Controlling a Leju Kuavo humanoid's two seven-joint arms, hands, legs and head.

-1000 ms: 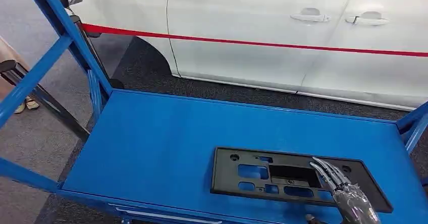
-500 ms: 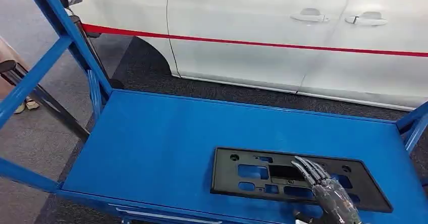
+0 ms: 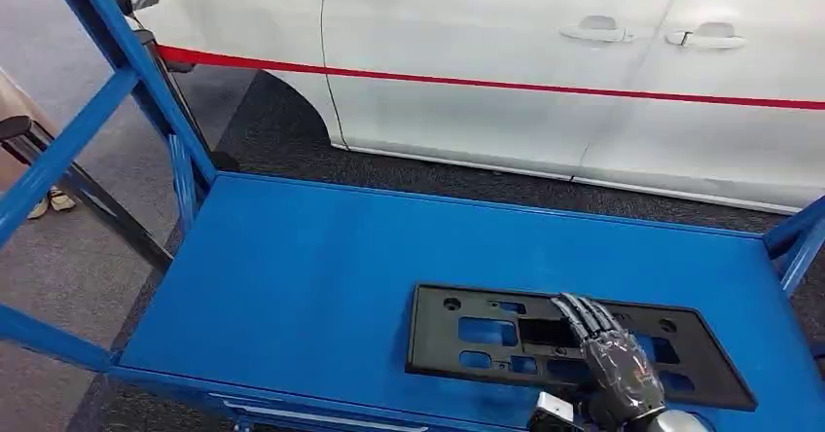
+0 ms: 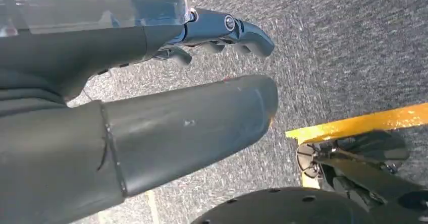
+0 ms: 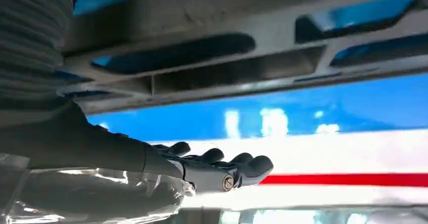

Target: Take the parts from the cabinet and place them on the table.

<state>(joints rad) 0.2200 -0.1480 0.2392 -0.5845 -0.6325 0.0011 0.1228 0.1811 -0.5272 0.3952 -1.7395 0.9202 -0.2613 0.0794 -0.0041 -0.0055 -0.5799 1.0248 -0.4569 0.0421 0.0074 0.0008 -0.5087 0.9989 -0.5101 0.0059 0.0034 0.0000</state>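
1. The black part (image 3: 574, 344) lies flat on the blue cabinet top, near the front edge and toward the right corner. It's a long plate full of cut-outs, with blue showing through the holes.

2. The right robot hand (image 3: 608, 354) hangs over the middle of the part, fingers stretched forward and slightly apart, palm down. In the right wrist view the fingers (image 5: 222, 166) are straight and grip nothing, with the part's (image 5: 212, 57) ribbed frame just beside them. Whether the fingers touch the plate, I can't tell from here.

3. The left robot hand (image 4: 151, 82) hangs low beside the body over grey carpet (image 4: 353, 42), holding nothing, fingers loosely extended, out of the action.

4. So where does the task stand? My read: this part isn't delivered yet, since it still rests on the cabinet and the right hand is only coming down to it.

5. What's left: I see one part on the cabinet, and the task speaks of parts in the plural. The cabinet is in front of the robot, but how many more remain inside I can't say. More trips seem likely.

6. Behind the far edge of the cabinet stands a white car (image 3: 584, 72) with a red stripe. It plays no role here.
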